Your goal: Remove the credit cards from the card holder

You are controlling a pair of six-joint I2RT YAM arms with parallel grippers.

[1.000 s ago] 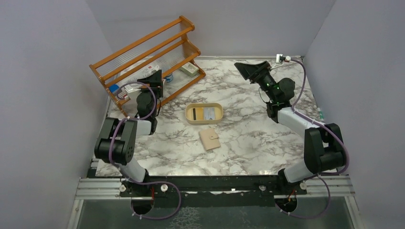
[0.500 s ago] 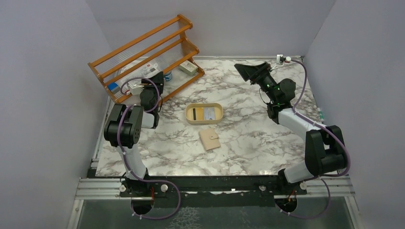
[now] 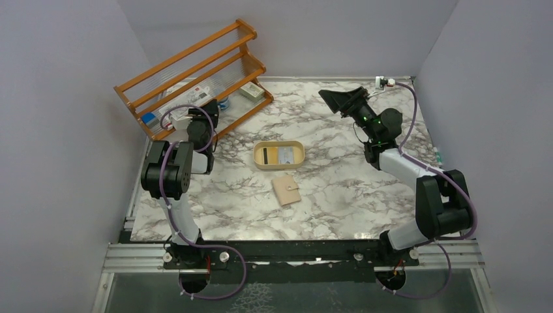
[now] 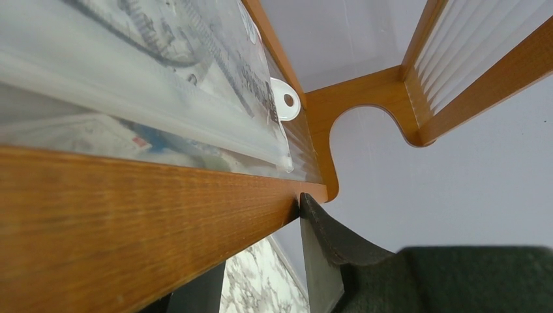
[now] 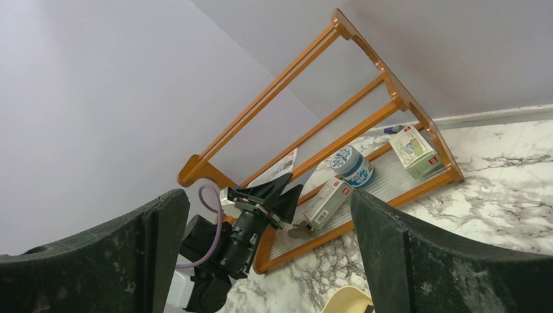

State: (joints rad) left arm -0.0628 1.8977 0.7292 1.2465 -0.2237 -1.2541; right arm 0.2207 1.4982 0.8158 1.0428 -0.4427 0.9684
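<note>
The tan card holder (image 3: 285, 190) lies shut and flat on the marble table, near the middle. Just behind it, a cream oval tray (image 3: 258, 160) holds a card with a dark stripe (image 3: 267, 156) and a whitish-blue card (image 3: 286, 155). The striped card is yellow-orange. My left gripper (image 3: 210, 104) is at the back left, its fingers closed on the lower rail of the wooden rack (image 4: 130, 215); the left wrist view shows the left gripper (image 4: 251, 225) straddling that rail. My right gripper (image 3: 334, 98) is open and empty, raised at the back right; it also shows in the right wrist view (image 5: 266, 193).
The orange wooden rack (image 3: 189, 72) stands at the back left with a white box (image 5: 328, 201), a blue tin (image 5: 352, 164) and a green box (image 5: 415, 151) on its lower shelf. Grey walls close in the table on three sides. The tray's rim (image 5: 344, 301) shows low in the right wrist view.
My left arm has swung back and to the left, and the wooden rack has slid back-left with it. The right gripper has barely moved. Card holder and tray are unmoved.
</note>
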